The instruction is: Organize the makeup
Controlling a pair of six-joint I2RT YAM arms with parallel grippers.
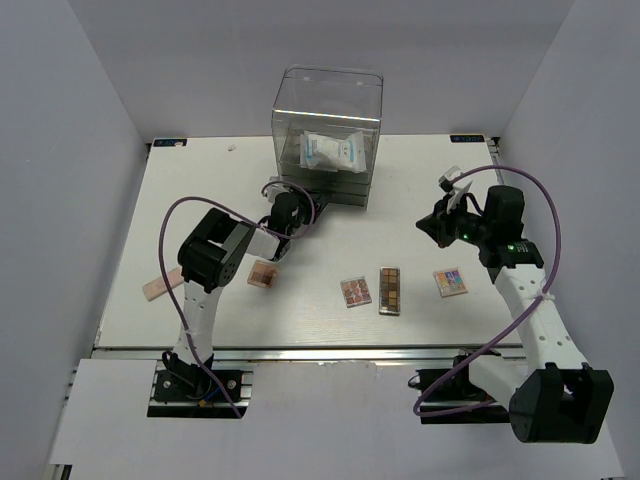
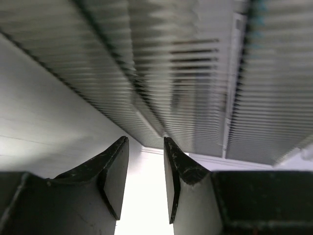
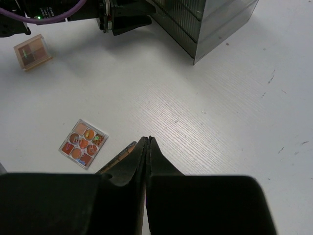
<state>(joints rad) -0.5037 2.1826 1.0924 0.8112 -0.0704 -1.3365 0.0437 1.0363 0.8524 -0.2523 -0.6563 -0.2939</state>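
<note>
Plainly, the left jaws stand apart with nothing between them. Their tips are close up against the ribbed front of the box [image 2: 195, 73], low down by its drawers. Whether they touch it I cannot tell.

The right jaws are pressed flat together and clamp nothing. They hang over bare counter [image 3: 220, 122] on the right side, well apart from the box. Just left of their tips in the wrist view lies the long palette [image 3: 120, 157], half hidden behind one finger. A little further out lies the orange palette [image 3: 83, 143], flat, with its round pans facing up.

From above, these two lie side by side in front of the arms, near but not touching. The multicoloured palette [image 1: 450, 282] lies apart to their right, below the right jaws. The brown palette [image 1: 262, 273] lies flat near the left arm [image 1: 215, 255], in front of the box and to its left. The pink palette [image 1: 158, 288] is at the counter's left edge, partly behind that arm.

The packet [image 1: 335, 150] is inside the box, in its clear upper part above the drawers, and lies tilted. The box stands at the far middle of the counter.
</note>
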